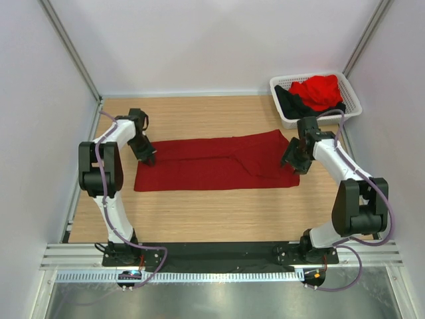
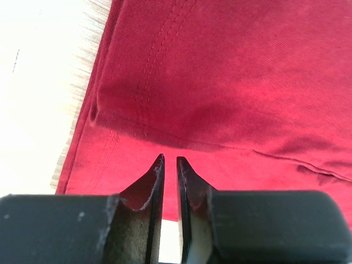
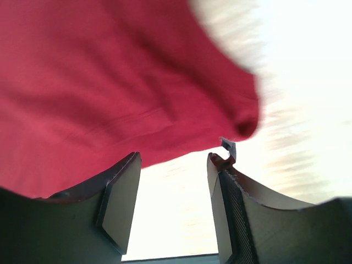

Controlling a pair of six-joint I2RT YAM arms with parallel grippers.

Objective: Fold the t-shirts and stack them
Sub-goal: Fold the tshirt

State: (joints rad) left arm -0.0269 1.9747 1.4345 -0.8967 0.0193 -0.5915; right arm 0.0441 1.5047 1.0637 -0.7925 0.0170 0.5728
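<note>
A dark crimson t-shirt (image 1: 212, 163) lies folded into a long band across the middle of the table. My left gripper (image 1: 149, 159) is at its left end. In the left wrist view the jaws (image 2: 170, 159) are nearly together with only a thin slit, nothing between them, just over the cloth (image 2: 231, 82) near a stitched hem. My right gripper (image 1: 292, 165) is at the shirt's right end. In the right wrist view it (image 3: 173, 157) is open and empty, over bare table just off the cloth's edge (image 3: 99, 82). A brighter red shirt (image 1: 319, 90) and a black one (image 1: 289, 101) lie bunched in the basket.
The white latticed basket (image 1: 352, 93) stands at the back right corner, close behind my right arm. White walls enclose the table on the left, right and back. Bare wood lies in front of and behind the shirt.
</note>
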